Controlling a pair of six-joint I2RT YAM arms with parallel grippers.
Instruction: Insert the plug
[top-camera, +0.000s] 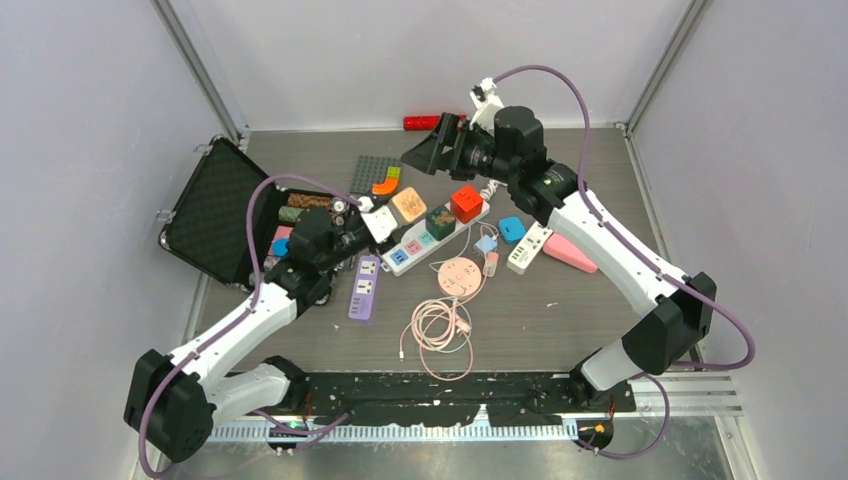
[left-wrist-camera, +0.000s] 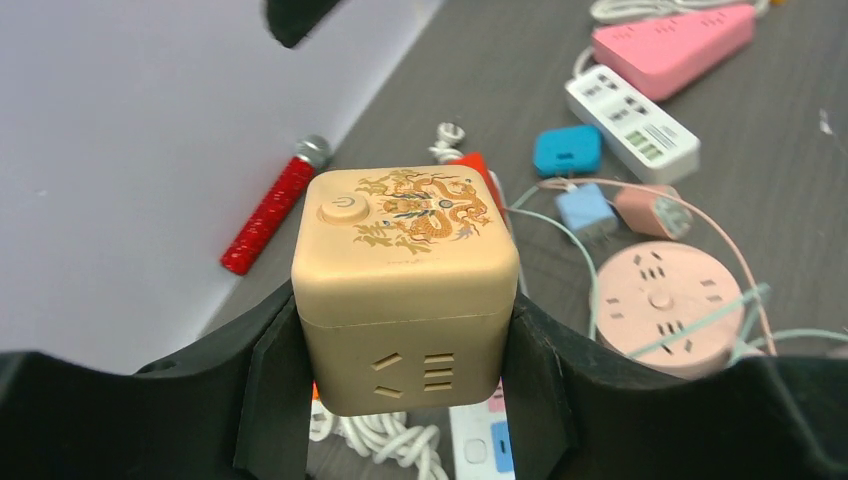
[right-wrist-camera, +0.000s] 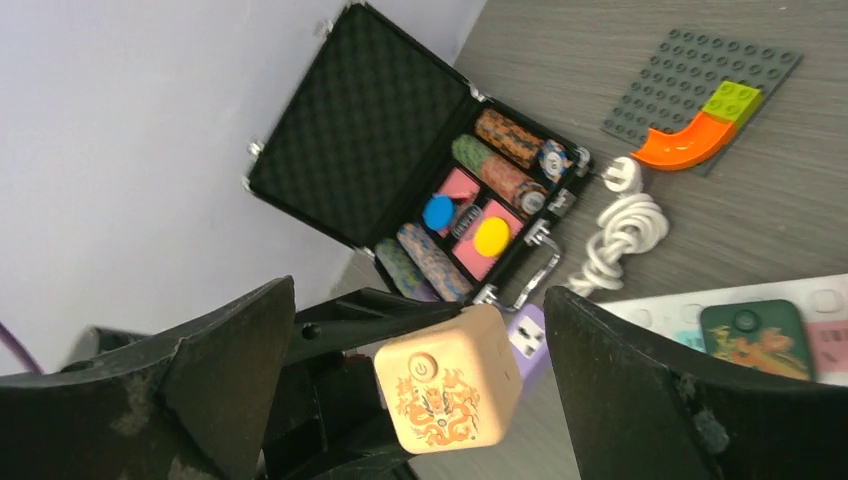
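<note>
My left gripper (left-wrist-camera: 400, 395) is shut on a beige cube socket (left-wrist-camera: 405, 270) with a gold dragon print, its fingers pressing both side faces. The cube (top-camera: 408, 205) hangs high above the left end of a white power strip (top-camera: 430, 242). A white plug (right-wrist-camera: 625, 175) on a coiled white cord (right-wrist-camera: 620, 235) lies on the table by the black case, and the coil (left-wrist-camera: 385, 435) shows under the held cube. My right gripper (top-camera: 428, 150) is open and raised at the back. In the right wrist view the cube (right-wrist-camera: 450, 385) appears far below between the wide fingers (right-wrist-camera: 230, 370).
A green cube (top-camera: 440, 220) and a red cube (top-camera: 466, 203) sit on the white strip. Around it lie a purple strip (top-camera: 364, 287), round pink socket (top-camera: 460, 275), pink cable (top-camera: 437, 325), blue adapter (top-camera: 511, 229), small white strip (top-camera: 528, 248) and pink strip (top-camera: 570, 252). An open black case (top-camera: 215, 210) stands left.
</note>
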